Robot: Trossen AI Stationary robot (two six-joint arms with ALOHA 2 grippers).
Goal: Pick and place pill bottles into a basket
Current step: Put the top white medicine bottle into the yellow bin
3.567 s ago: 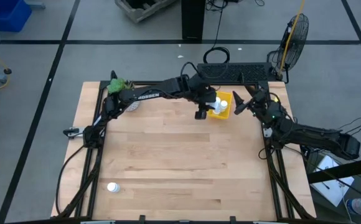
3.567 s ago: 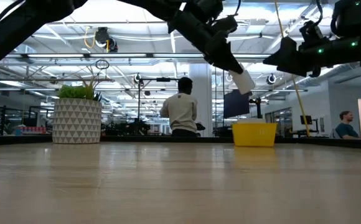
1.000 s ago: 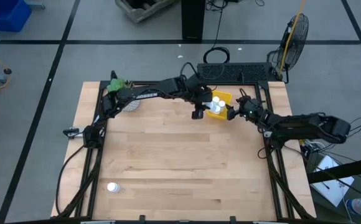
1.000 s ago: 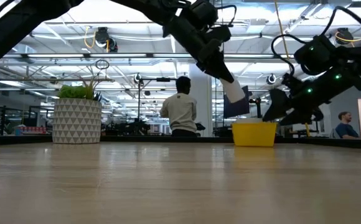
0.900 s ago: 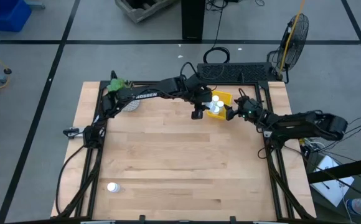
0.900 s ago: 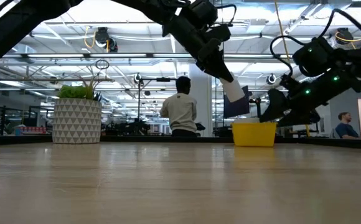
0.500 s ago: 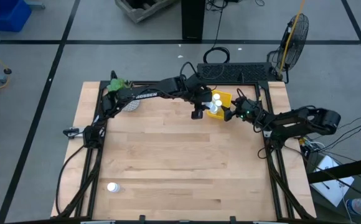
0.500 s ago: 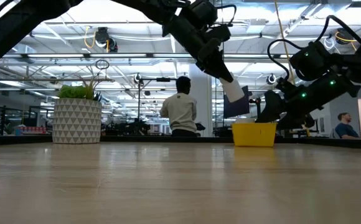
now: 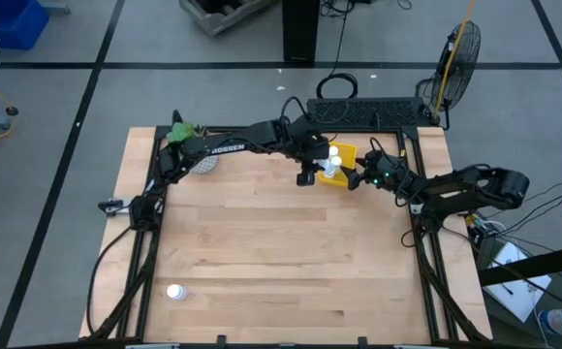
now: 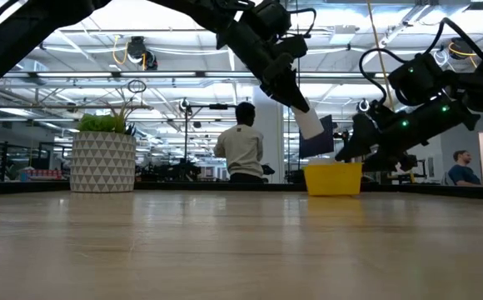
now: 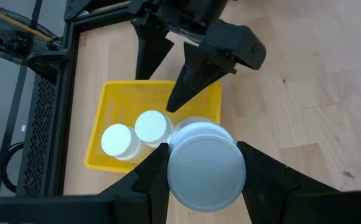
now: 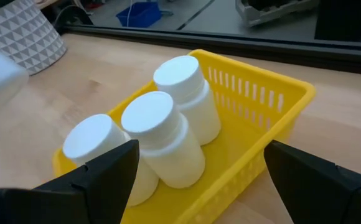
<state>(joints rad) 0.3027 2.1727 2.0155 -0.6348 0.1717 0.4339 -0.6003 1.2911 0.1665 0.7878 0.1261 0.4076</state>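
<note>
A pale wooden table (image 9: 281,252) is seen standing in a large workshop hall, with a person in a light top visible beyond its far edge and a white patterned pot holding a green plant (image 10: 103,157) set at its far left corner. The small shallow bright yellow plastic basket (image 12: 280,102) is placed near the far edge toward the right, and three small white cylindrical pill bottles with white caps (image 12: 162,140) are stood upright inside it, packed close together in a row along its left long side. A fourth white bottle (image 11: 204,163) is clamped between the fingers of the left gripper (image 11: 202,165), cap toward the wrist camera, and is held tilted above the basket's near-left corner, partly over bare wood rather than squarely over the free side. The right gripper (image 9: 362,177) is held with its fingers spread wide and nothing between them, right beside the basket's right side; contact cannot be confirmed. A fifth bottle (image 9: 174,291) is left alone at the near left corner of the table. If released here, the tilted bottle could strike a standing cap or the rim and roll onto the table; the basket could also be nudged or tipped by the right gripper's fingers, since it looks light
</note>
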